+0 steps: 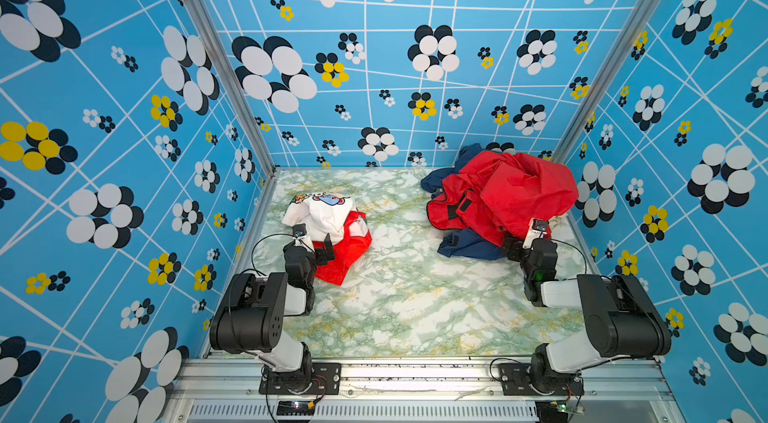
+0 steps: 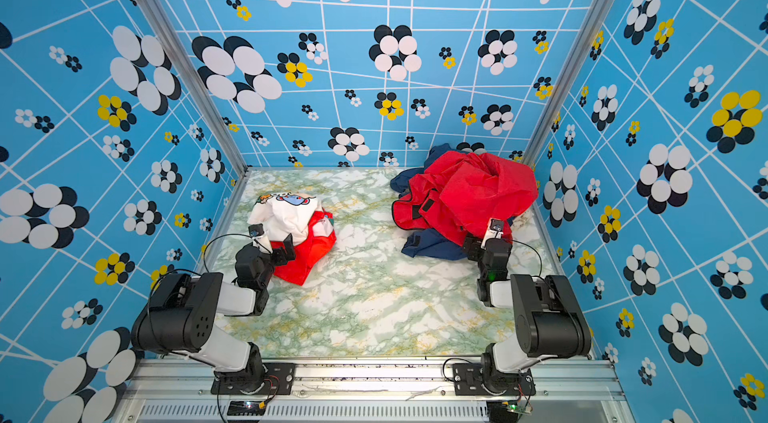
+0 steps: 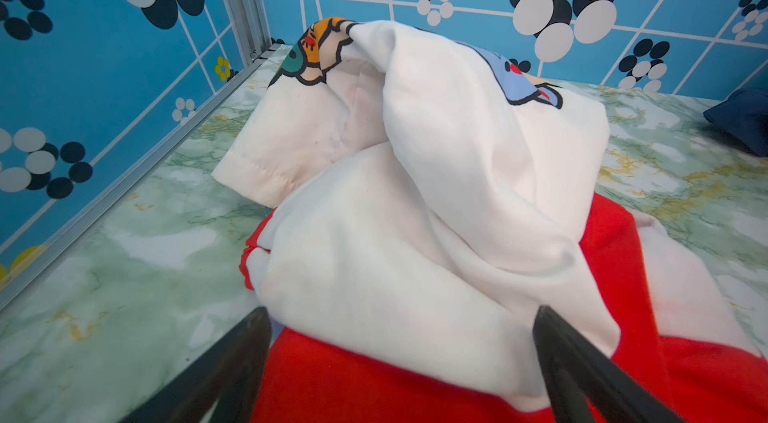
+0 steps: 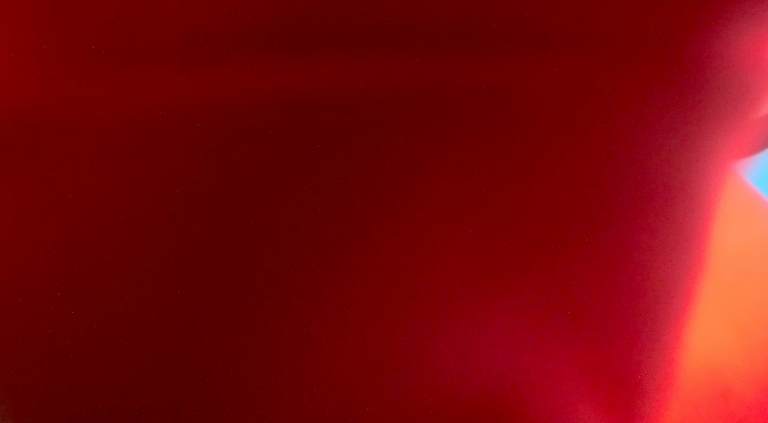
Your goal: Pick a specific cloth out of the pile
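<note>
Checking the layout before you command any closure, note that the small white cloth with bright red panels and cartoon prints lies crumpled on the left side of the green-veined marble-pattern desk. It is well apart from the pile, a heap of one large shiny red garment over navy blue garments in the far right corner. Judged from this separation, the picking-out step is largely done. The left hand hangs low over the near edge of the cloth with its jaws wide apart and nothing held. In the left wrist view its two black fingers stand either side of a white fold, above the red panel. Treat this as either a release posture or a pre-grasp posture; the views do not settle which. The right hand is pushed into the near edge of the pile, and red fabric lies against its wrist camera, so that view shows only blurred red. Its jaws are spread to their widest; you cannot tell whether any fabric sits between them. Expect the slippery red garment to drag with the right hand on withdrawal, and watch that the navy blue garments do not slide toward the cloth.
</note>
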Tool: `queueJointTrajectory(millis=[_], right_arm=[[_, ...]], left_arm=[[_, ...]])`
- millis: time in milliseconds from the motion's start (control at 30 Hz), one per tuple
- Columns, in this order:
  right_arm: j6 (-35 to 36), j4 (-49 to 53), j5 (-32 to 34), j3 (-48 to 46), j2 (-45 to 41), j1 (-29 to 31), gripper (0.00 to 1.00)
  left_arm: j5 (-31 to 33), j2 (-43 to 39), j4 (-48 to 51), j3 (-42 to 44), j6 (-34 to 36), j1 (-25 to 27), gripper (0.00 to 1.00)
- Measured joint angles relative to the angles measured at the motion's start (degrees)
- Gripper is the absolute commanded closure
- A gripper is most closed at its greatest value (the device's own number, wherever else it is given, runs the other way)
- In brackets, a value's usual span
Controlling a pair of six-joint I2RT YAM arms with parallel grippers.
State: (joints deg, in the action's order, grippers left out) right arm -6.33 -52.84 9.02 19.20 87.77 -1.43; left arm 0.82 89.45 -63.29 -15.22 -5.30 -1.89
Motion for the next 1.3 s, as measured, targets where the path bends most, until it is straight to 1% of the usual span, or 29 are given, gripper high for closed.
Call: queueJointTrajectory(millis=[167, 433, 633, 867, 1300], right_arm=[[1.1, -0.1, -1.7, 0.8, 0.1, -0.1, 0.01], [1.3, 0.0, -2.1, 0.8, 0.1, -0.1, 0.01], [1.5, 0.0, -2.1, 0.8, 0.1, -0.1, 0.01], [2.7, 1.4, -3.8, 1.7, 0.1, -0.1, 0.01], [2.8, 1.6, -4.0, 1.9, 0.1, -0.1, 0.01]], left_arm=[[0.5, 0.0, 4.9, -4.4, 1.2, 1.2, 0.01], [1.3, 0.0, 7.9, -4.9, 2.0, 1.7, 0.01], [1.4, 0.0, 8.1, -4.9, 2.0, 1.7, 0.01], [1.3, 0.0, 8.1, -4.9, 2.2, 1.8, 0.01], [1.4, 0.0, 8.1, -4.9, 2.2, 1.8, 0.01]])
